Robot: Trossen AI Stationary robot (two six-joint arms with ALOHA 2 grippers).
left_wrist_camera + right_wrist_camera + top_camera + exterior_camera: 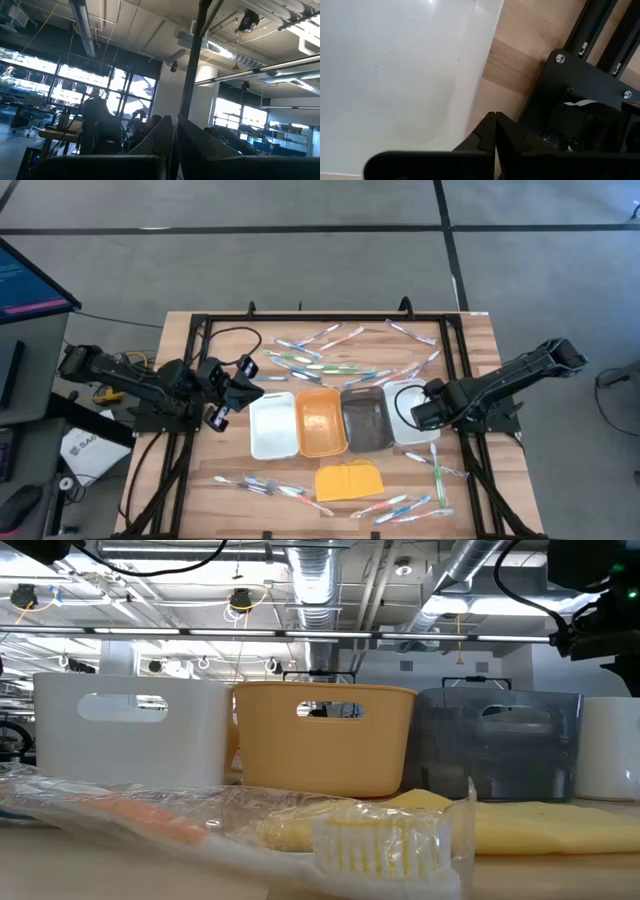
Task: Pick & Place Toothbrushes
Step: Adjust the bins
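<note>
Closest to my low camera lies a wrapped brush (300,830), long axis running across the picture, bristle head to the right, on the bench (560,875) in front of the white tray (130,730), orange tray (325,740) and grey tray (500,745). From above, all four trays look empty to me, so I judge nothing is placed yet: brushes (330,358) lie scattered behind the trays, mostly crosswise, and more (265,486) in front, beside the yellow pad (350,480). My left tool (222,392) sits beside the white tray, tilted up toward the room, fingers together, empty. My right tool (495,122) hangs over the far white tray (395,75), fingers together, holding nothing.
</note>
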